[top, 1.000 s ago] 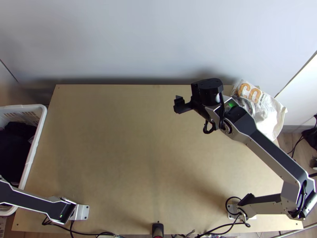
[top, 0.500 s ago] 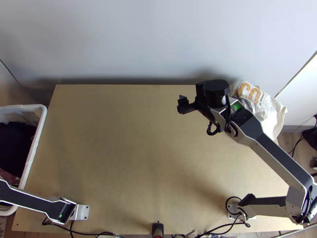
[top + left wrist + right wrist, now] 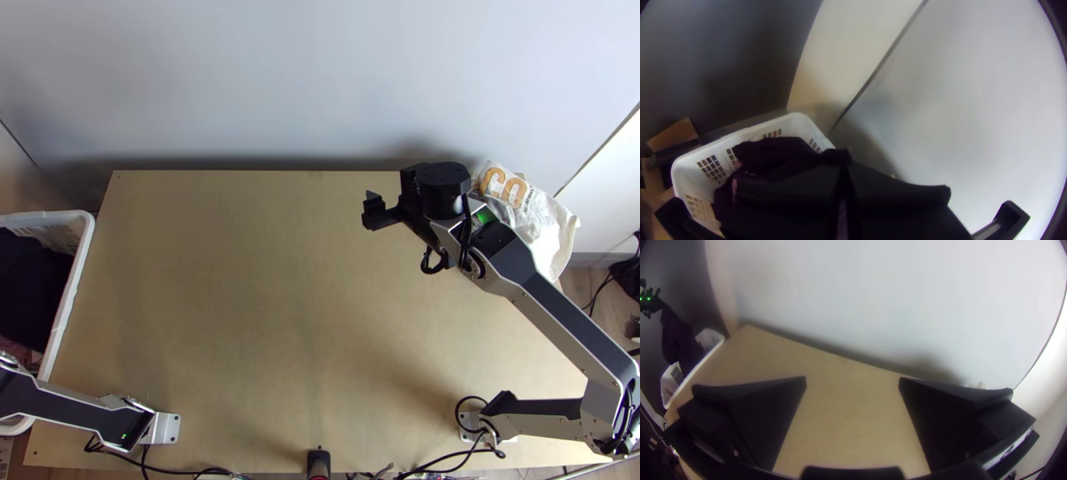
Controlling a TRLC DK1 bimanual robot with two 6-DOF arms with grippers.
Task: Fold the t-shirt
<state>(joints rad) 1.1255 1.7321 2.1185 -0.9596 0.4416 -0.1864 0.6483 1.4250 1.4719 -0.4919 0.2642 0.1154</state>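
Observation:
Dark cloth [image 3: 32, 280] lies bunched in the basket at the table's left side in the top view; its shape as a t-shirt cannot be told. In the left wrist view my left gripper [image 3: 843, 171] is shut on dark cloth [image 3: 773, 155]. The right wrist view shows that cloth [image 3: 678, 340] hanging from the left gripper, down to the basket. My right gripper [image 3: 374, 212] is over the back right part of the table in the top view; its fingers stand wide apart with nothing between them in the right wrist view, right gripper [image 3: 852, 384].
A white basket [image 3: 70, 288] stands against the table's left edge. At the back right corner lies a white bag [image 3: 544, 228] with orange lettering, beside the right arm. The bare wooden table [image 3: 240, 304] spreads between the arms, with a wall behind it. Cables run along the near edge.
My right gripper has shifted a little to the right in the top view. Dark cloth in the basket has moved toward its back end, and some pinkish cloth shows near the left arm.

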